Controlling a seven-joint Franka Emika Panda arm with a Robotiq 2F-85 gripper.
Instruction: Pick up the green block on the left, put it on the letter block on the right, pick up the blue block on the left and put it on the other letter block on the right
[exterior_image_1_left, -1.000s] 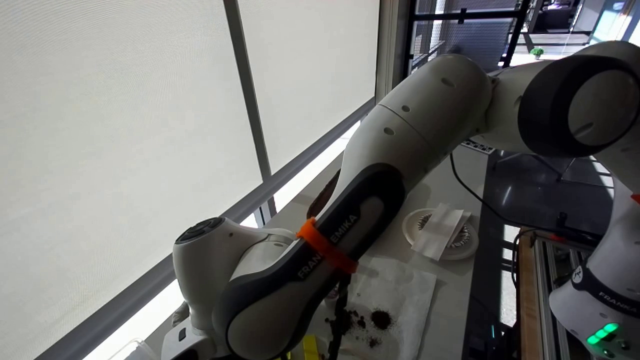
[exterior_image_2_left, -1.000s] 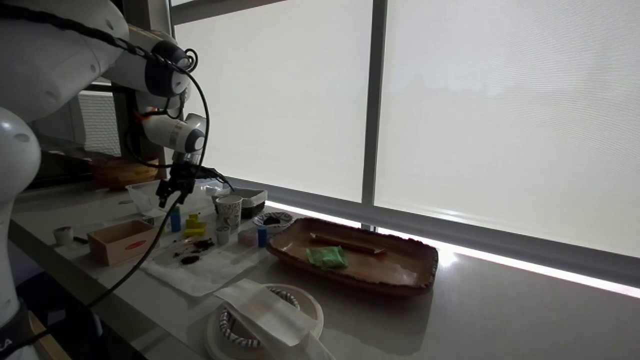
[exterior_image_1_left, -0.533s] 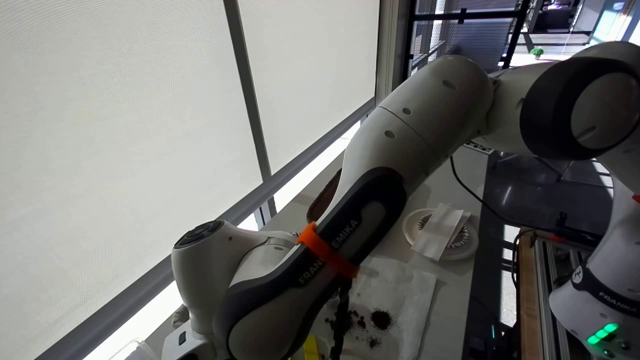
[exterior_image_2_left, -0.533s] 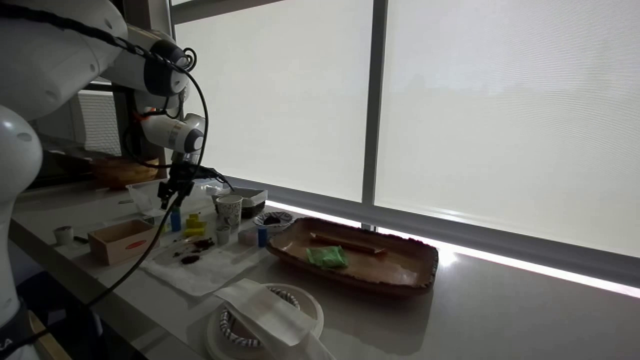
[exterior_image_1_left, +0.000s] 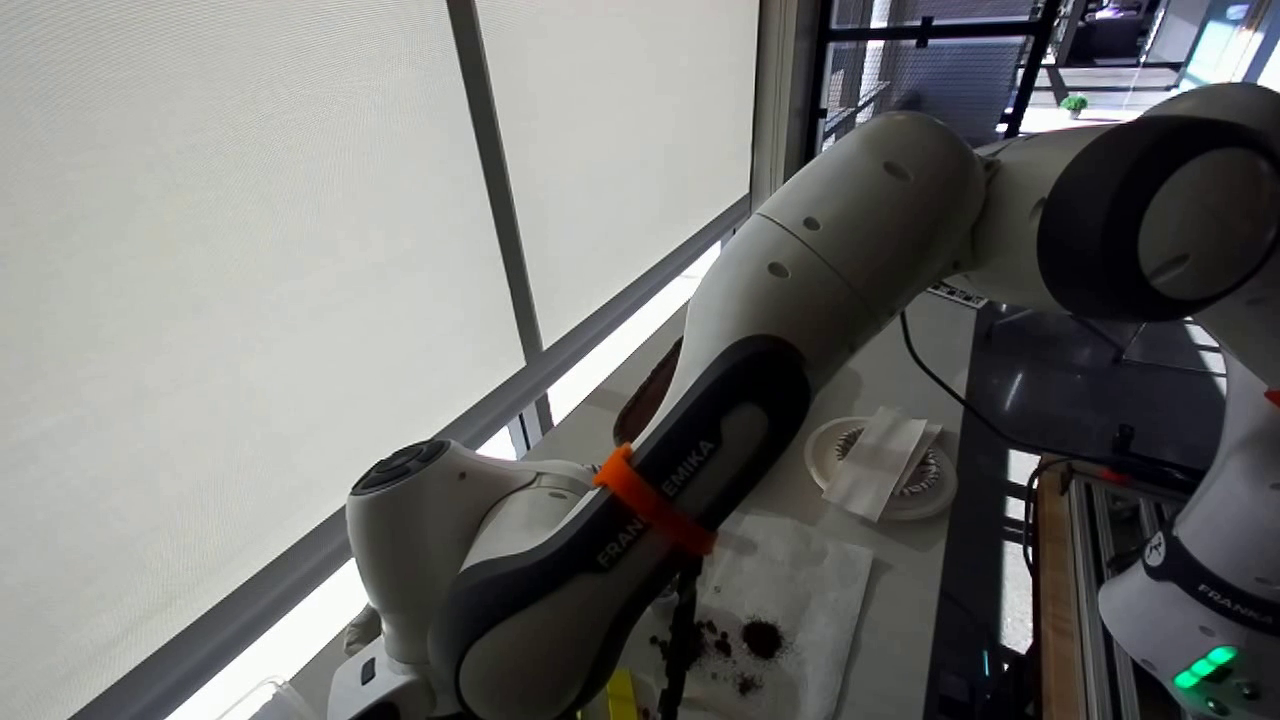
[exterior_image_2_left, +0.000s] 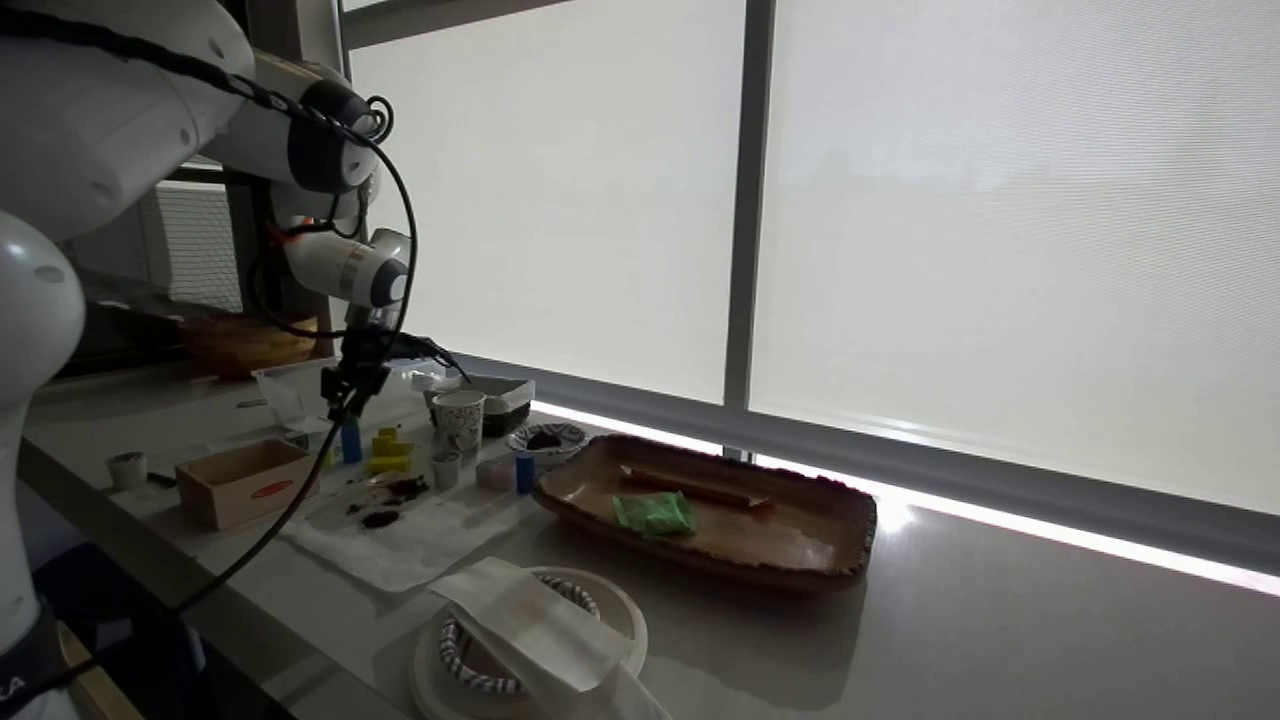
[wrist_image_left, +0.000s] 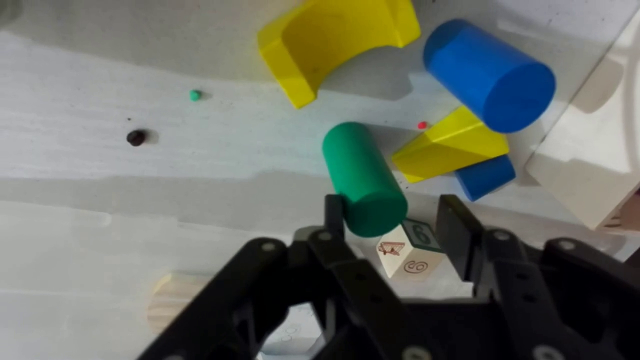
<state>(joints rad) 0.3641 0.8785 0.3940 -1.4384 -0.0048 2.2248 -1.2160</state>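
Observation:
In the wrist view the green block, a cylinder that appears to stand upright, has its near end between the fingers of my gripper. One finger is right against or just beside it; a clear gap separates it from the opposite finger, so the jaws are open. A letter block marked 6 sits just past the green one. The blue block, a larger cylinder, stands up and to the right; an exterior view has it upright below my gripper. I cannot make out another letter block.
Near the green block are a yellow arch, a yellow wedge and a small blue piece. An exterior view includes a wooden box, patterned cup, blue cylinder, paper with dark crumbs and wooden tray.
The fingers have drawn closer together, seen in an exterior view. The arm has barely shifted, and the objects on the table stay where they were.

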